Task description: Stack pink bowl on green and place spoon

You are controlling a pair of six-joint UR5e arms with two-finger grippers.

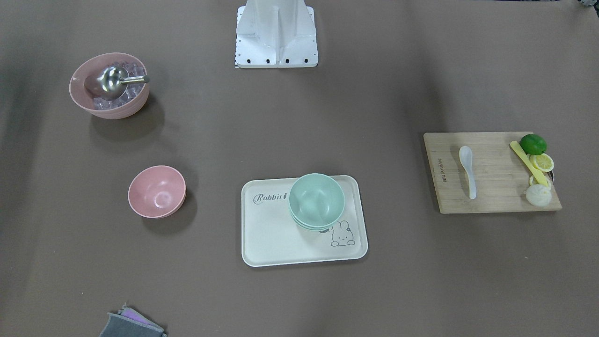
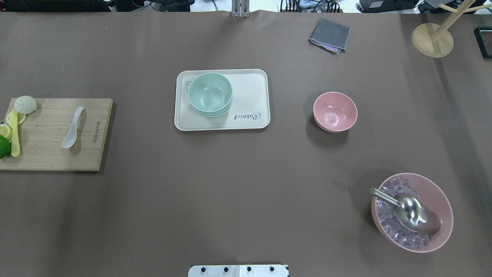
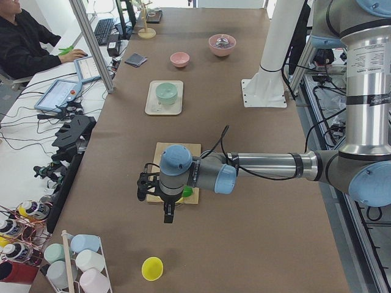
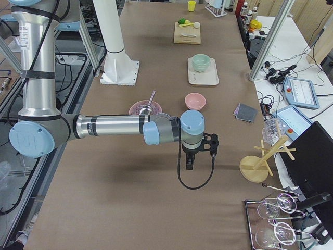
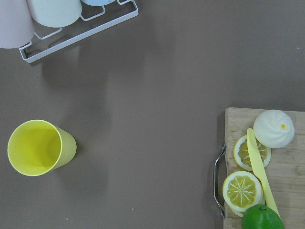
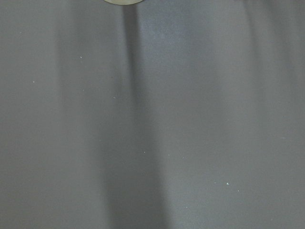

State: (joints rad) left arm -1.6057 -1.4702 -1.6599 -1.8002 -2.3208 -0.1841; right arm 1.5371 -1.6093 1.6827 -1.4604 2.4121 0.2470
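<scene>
A small pink bowl stands empty on the brown table. A stack of green bowls sits on a cream tray. A white spoon lies on a wooden cutting board. My left gripper hangs above the table past the board's outer end, far from the bowls. My right gripper hangs over bare table beyond the pink bowl. Both show only in the side views, so I cannot tell whether they are open or shut.
A large pink bowl holds ice cubes and a metal scoop. Lemon slices, a lime and a yellow knife lie on the board's end. A grey cloth, a wooden stand, a yellow cup and a cup rack stand at the edges.
</scene>
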